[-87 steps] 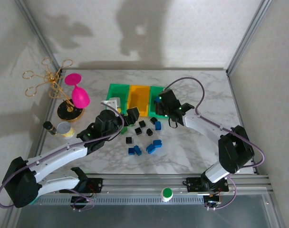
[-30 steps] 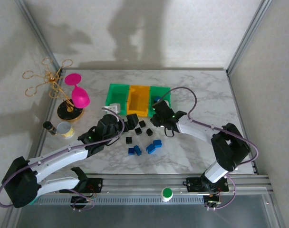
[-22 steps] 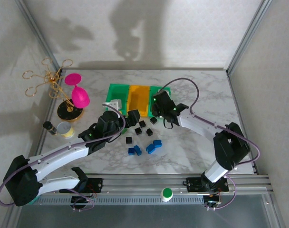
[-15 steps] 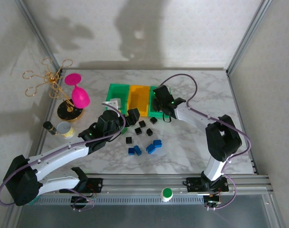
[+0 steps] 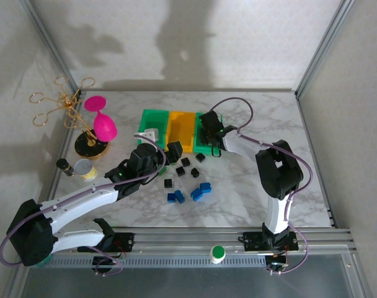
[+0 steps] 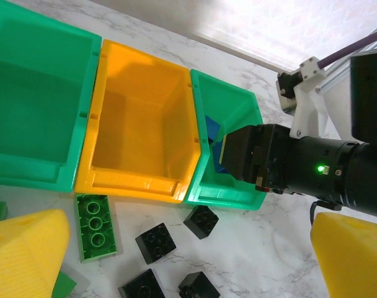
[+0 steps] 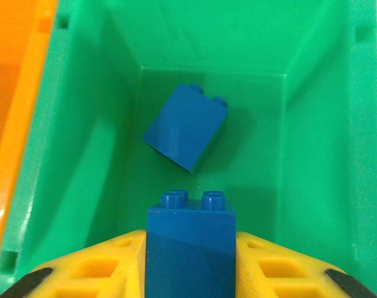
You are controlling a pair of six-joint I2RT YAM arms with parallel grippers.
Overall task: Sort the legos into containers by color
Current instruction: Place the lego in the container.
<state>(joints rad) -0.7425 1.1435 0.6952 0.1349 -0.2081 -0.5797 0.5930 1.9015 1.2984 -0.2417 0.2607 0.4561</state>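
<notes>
Three containers stand in a row: a left green bin (image 5: 152, 119), an orange bin (image 5: 181, 127) and a right green bin (image 5: 203, 148). My right gripper (image 7: 190, 264) is shut on a blue lego (image 7: 190, 242) and hangs just above the right green bin (image 7: 325, 155), where another blue lego (image 7: 185, 126) lies. My left gripper (image 6: 185, 248) is open above black legos (image 6: 201, 221) and a green lego (image 6: 97, 225) in front of the bins. More black legos (image 5: 186, 162) and blue legos (image 5: 197, 194) lie scattered on the table.
A pink cup hangs on a gold stand at the left, with a small jar (image 5: 84, 169) in front. My left wrist's white camera mount is by the left green bin. A green button (image 5: 218, 252) is on the front rail.
My right gripper has moved from the table by the bricks up and back over the right green bin with the blue lego in it. The left arm has barely shifted.
</notes>
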